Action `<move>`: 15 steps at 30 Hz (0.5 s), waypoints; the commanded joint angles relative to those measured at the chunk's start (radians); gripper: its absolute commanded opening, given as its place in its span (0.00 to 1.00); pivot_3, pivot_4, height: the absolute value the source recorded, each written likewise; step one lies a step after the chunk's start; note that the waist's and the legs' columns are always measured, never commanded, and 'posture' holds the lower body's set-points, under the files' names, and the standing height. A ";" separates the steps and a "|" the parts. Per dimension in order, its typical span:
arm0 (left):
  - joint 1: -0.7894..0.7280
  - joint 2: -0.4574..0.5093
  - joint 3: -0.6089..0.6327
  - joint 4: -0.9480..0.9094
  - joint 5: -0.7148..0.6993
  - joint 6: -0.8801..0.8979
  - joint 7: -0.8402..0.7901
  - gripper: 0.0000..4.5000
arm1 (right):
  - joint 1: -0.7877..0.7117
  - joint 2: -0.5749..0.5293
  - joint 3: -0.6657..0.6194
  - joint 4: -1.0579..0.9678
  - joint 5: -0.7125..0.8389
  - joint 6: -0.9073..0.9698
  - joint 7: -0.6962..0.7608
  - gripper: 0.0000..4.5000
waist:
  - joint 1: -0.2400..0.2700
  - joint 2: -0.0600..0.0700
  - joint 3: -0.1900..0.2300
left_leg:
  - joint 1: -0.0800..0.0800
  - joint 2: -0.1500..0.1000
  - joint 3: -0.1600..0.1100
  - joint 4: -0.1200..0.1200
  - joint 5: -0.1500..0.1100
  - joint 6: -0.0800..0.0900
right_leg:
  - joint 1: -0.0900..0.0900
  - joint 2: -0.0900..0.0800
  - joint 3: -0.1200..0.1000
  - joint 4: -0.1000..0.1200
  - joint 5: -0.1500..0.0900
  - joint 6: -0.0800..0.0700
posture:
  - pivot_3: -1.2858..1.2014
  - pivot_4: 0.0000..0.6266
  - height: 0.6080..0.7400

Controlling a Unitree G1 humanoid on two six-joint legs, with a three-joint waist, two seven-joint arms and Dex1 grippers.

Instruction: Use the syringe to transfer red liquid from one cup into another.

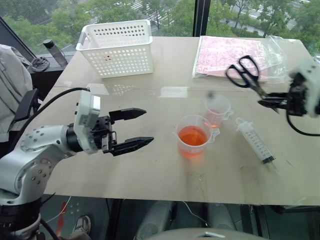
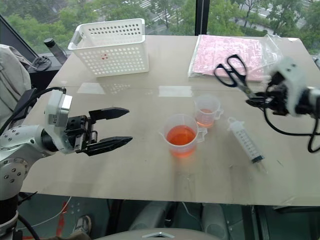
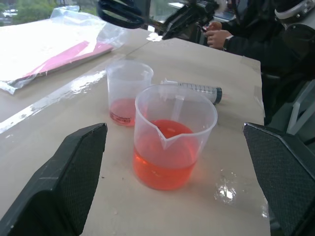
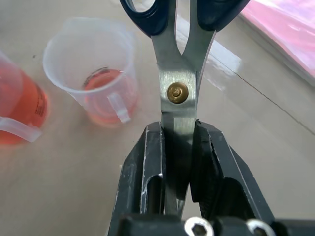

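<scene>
Right pincer (image 4: 178, 142) clamped on scissors (image 1: 243, 71) blades; left pincer (image 1: 134, 128) fingers wide apart, holding nothing.
Syringe (image 1: 254, 139) lies flat on worktop (image 1: 150, 170), just right of the smaller cup (image 1: 216, 110); larger beaker (image 1: 193, 135) of red liquid (image 1: 192, 135) beside it.

Syringe (image 1: 254, 140) flat on table, beside small pale-red cup (image 1: 217, 111); larger beaker (image 1: 193, 135) holds orange-red liquid (image 1: 192, 136).
</scene>
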 commanded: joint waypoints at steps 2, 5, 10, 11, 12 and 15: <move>-0.022 -0.010 -0.013 0.002 0.001 -0.018 -0.004 1.00 | 0.174 0.018 -0.156 -0.062 -0.039 0.056 -0.099 0.05 | 0.001 0.001 0.000 | 0.001 0.000 0.001 0.000 0.000 0.000 | 0.000 0.000 0.001 0.000 0.000 0.000 | 0.52 0.24 1.00; -0.037 -0.012 -0.033 0.008 0.004 -0.017 -0.016 1.00 | 0.267 0.020 -0.139 -0.070 -0.077 0.030 -0.148 0.05 | -0.002 0.001 0.000 | 0.001 0.000 0.003 0.001 0.000 0.000 | 0.000 0.000 0.003 0.003 0.000 0.000 | 0.52 0.24 1.00; -0.076 -0.013 -0.058 0.026 0.004 -0.016 -0.033 1.00 | 0.316 0.015 -0.077 -0.013 -0.108 -0.030 -0.179 0.16 | -0.019 0.002 -0.001 | 0.003 0.000 0.007 0.001 0.000 0.000 | 0.000 0.000 0.006 0.005 0.000 0.000 | 0.52 0.24 1.00; -0.083 -0.013 -0.062 0.026 0.002 -0.015 -0.037 1.00 | 0.320 0.017 -0.070 0.006 -0.110 -0.044 -0.178 0.27 | -0.019 0.002 -0.001 | 0.004 0.000 0.007 0.001 0.000 0.000 | 0.000 0.000 0.005 0.006 0.000 0.000 | 0.52 0.24 1.00; -0.087 -0.013 -0.065 0.025 0.001 -0.014 -0.040 1.00 | 0.325 0.019 -0.066 0.020 -0.111 -0.058 -0.176 0.35 | -0.019 0.002 -0.001 | 0.003 0.000 0.007 0.001 0.000 0.000 | 0.000 0.000 0.005 0.006 0.000 0.000 | 0.52 0.24 1.00; -0.097 -0.016 -0.071 0.019 -0.010 -0.007 -0.041 1.00 | 0.354 0.007 -0.054 0.038 -0.115 -0.099 -0.159 0.65 | -0.020 0.002 0.000 | 0.003 0.000 0.007 0.001 0.000 0.000 | 0.000 0.000 0.005 0.006 0.000 0.000 | 0.52 0.24 1.00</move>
